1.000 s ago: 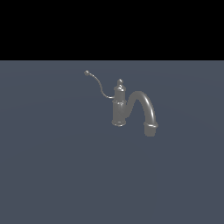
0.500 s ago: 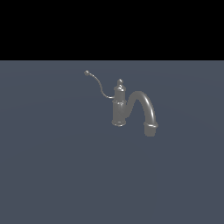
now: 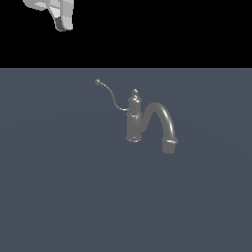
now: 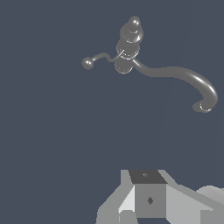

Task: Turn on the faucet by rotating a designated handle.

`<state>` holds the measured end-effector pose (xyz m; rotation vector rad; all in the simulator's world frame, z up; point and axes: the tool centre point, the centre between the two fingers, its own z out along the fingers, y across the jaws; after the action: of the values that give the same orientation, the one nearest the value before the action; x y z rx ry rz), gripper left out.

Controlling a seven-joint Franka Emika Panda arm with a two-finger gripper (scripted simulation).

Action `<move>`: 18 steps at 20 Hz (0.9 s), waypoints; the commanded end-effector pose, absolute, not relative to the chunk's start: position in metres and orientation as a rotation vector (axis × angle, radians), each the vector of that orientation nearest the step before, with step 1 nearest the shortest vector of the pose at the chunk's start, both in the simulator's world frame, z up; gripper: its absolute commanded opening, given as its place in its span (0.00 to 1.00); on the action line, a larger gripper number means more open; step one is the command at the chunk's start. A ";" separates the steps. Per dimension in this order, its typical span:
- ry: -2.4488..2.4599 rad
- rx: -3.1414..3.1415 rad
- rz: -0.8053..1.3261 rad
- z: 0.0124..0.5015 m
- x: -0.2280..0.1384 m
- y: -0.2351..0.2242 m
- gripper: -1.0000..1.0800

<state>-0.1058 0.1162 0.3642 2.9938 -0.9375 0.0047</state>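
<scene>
— Where's the arm? I can barely find it.

— Up in the top corner on the exterior view's left. Only a pale grey-and-white piece of the gripper (image 3: 58, 14) pokes into the picture against the black band, high above the floor and well apart from everything else. The rest of the arm is cut off by the edge.

— Are its jaws apart or together?

— I cannot tell. From the outside camera you get one stubby tip, and the wrist camera shows only a blocky grey finger with a dark tip.

— And the thing it's meant to turn?

— Moving rightward: the handle (image 3: 109, 95) first, a thin curved wire with a small ball at its far end, rising up and toward the exterior view's left from the faucet (image 3: 135, 120). The body stands upright on the flat blue-grey surface (image 3: 59, 197), a knob finial on top. Further right the thick spout arches over and points down at the surface.

— Anything touching the lever?

— Nothing. From the wrist camera the handle (image 4: 101, 58) and faucet (image 4: 129, 43) sit far off, seen from above.

— Any lettering, a maker's mark?

— None I can read.
</scene>
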 end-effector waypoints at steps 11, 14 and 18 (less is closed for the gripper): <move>-1.328 2.847 0.002 0.318 -0.036 0.125 0.00; -1.421 2.802 0.002 0.307 -0.018 0.124 0.00; -1.548 2.734 0.002 0.291 0.006 0.121 0.00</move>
<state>-0.0032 0.1221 0.2971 2.7616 -1.4983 0.0009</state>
